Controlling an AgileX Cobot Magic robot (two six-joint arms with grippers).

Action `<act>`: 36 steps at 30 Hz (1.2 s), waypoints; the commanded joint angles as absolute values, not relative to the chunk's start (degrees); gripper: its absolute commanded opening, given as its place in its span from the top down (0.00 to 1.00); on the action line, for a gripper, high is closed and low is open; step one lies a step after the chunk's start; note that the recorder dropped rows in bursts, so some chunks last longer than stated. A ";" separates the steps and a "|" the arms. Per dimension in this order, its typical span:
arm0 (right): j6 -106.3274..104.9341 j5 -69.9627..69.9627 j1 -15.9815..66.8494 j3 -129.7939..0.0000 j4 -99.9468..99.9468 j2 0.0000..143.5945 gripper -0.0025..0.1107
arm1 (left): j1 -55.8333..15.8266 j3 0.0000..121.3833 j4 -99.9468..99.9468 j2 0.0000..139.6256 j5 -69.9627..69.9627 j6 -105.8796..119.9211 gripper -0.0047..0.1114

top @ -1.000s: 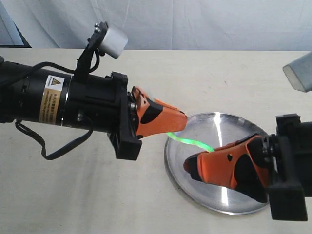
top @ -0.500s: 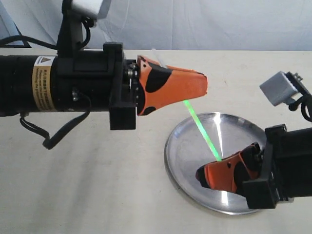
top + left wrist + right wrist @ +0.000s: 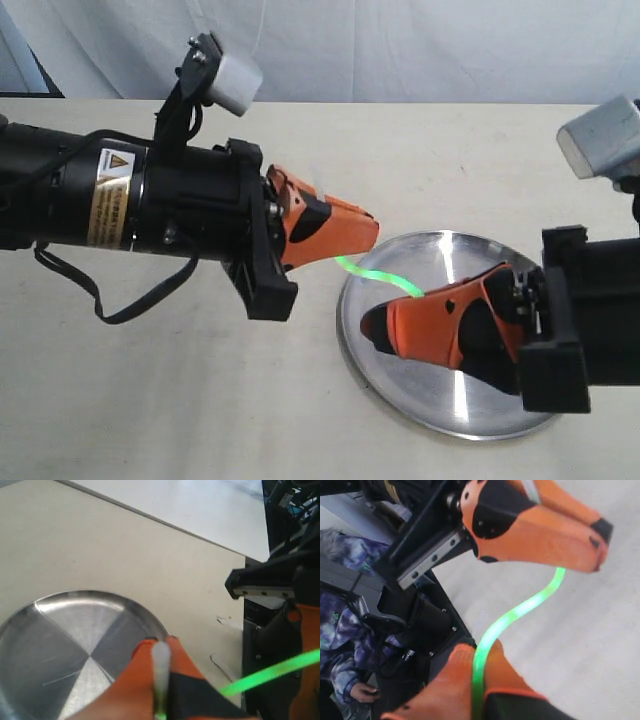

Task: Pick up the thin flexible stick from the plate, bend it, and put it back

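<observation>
The thin flexible stick [image 3: 378, 277], lime green, hangs in the air over the plate's left rim, bowed into a shallow wave between my two grippers. My left gripper [image 3: 372, 238] is shut on its upper-left end, and my right gripper [image 3: 368, 328] is shut on its lower-right end above the shiny silver plate [image 3: 436, 398]. In the right wrist view the stick [image 3: 520, 612] curves from my right gripper [image 3: 477, 647] up to the left gripper [image 3: 598, 547]. In the left wrist view the stick [image 3: 161, 667] sits pinched in my left gripper [image 3: 161, 644], with the plate [image 3: 55, 645] below.
The plate lies on a beige table [image 3: 200, 400] with a white cloth backdrop [image 3: 400, 50] behind. A black cable [image 3: 110, 305] loops under the left arm. A person in purple patterned clothing [image 3: 342, 625] shows at the edge of the right wrist view.
Half a second ago the stick was stretched straight with the left gripper raised. The left gripper has come down and the two grippers are closer, so the stick bows again.
</observation>
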State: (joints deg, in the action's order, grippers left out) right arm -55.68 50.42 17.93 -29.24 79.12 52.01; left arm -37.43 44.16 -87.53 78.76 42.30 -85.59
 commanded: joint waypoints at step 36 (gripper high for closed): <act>-19.28 40.04 17.72 -29.47 30.44 50.63 0.99 | -37.79 44.15 -68.75 77.43 57.39 -76.02 0.46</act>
State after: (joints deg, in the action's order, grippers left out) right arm -27.91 43.00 17.89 -29.58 40.42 50.73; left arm -37.60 43.87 -70.02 78.98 52.72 -75.59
